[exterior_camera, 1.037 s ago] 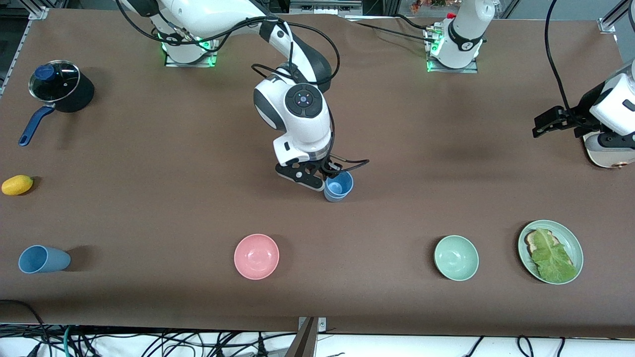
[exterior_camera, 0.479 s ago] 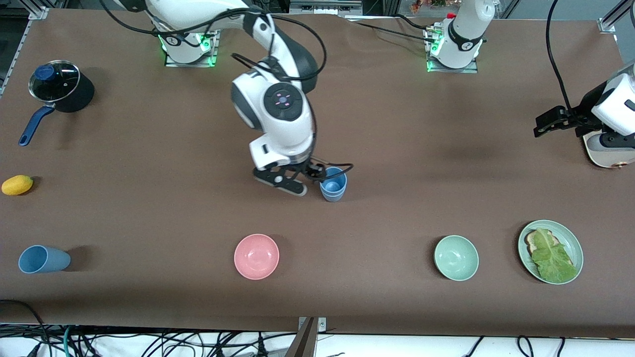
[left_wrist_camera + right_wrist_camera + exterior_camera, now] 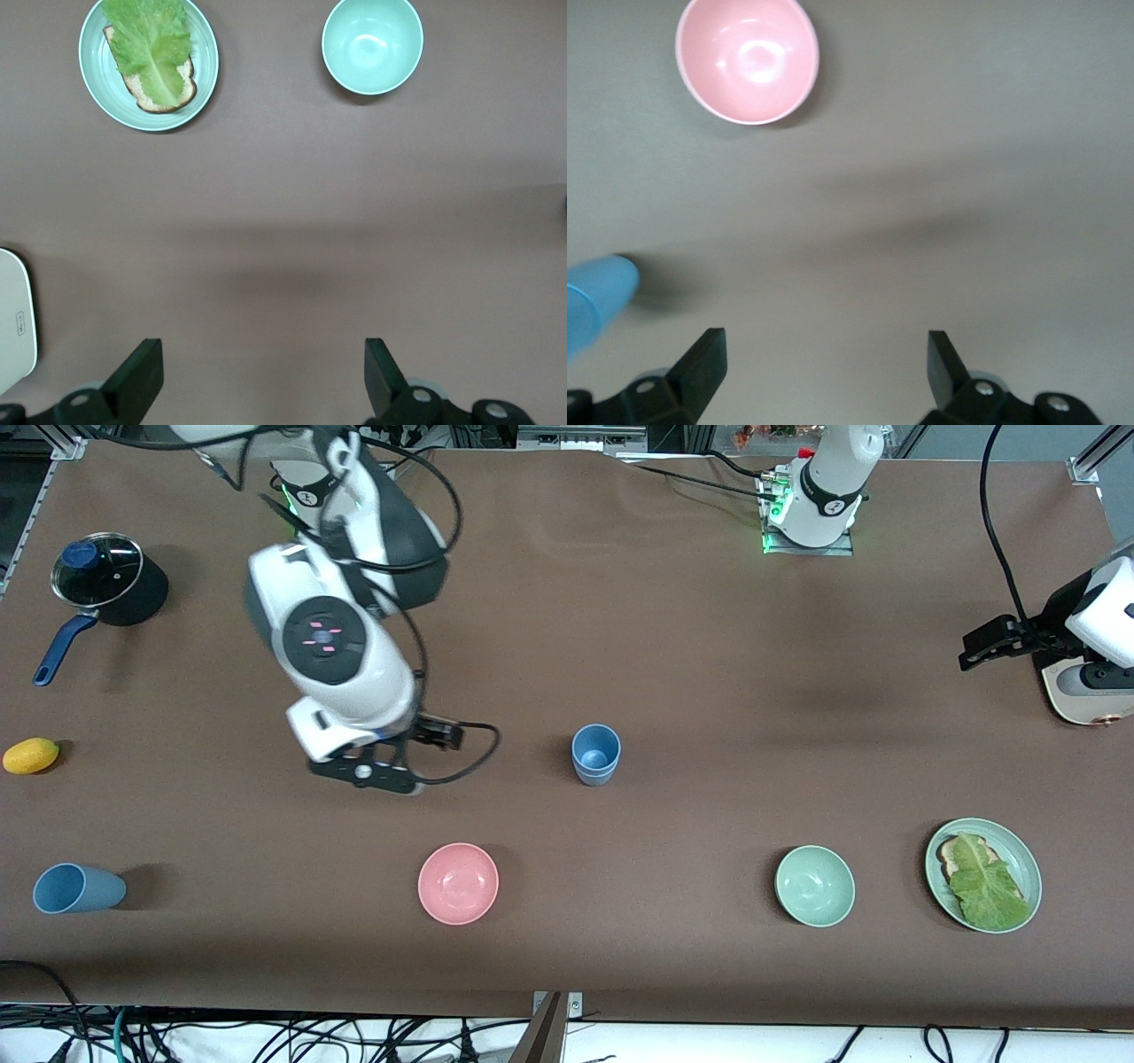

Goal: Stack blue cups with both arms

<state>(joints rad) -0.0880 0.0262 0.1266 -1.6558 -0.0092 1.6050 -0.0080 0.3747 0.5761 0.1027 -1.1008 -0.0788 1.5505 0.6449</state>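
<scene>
Risk of toppling lone blue cup (image 3: 66,888) near front edge, right-arm end, with wide-open, empty right gripper (image 3: 824,376) high above the table; stacked cups (image 3: 595,754) mid-table; left gripper (image 3: 263,381) open, waiting.

Nested blue cups (image 3: 595,754); toppled cup (image 3: 77,888)

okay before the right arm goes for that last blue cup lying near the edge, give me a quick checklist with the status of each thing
1. Right gripper open and holding nothing: ok.
2. Lone blue cup in the right wrist view: not ok, out of view.
3. That cup upright: not ok, it lies on its side.
4. Stacked cups standing upright mid-table: ok.
5. Pink bowl apart from both the cup and the stack: ok.
6. Left gripper open, waiting at its own end of the table: ok.
</scene>
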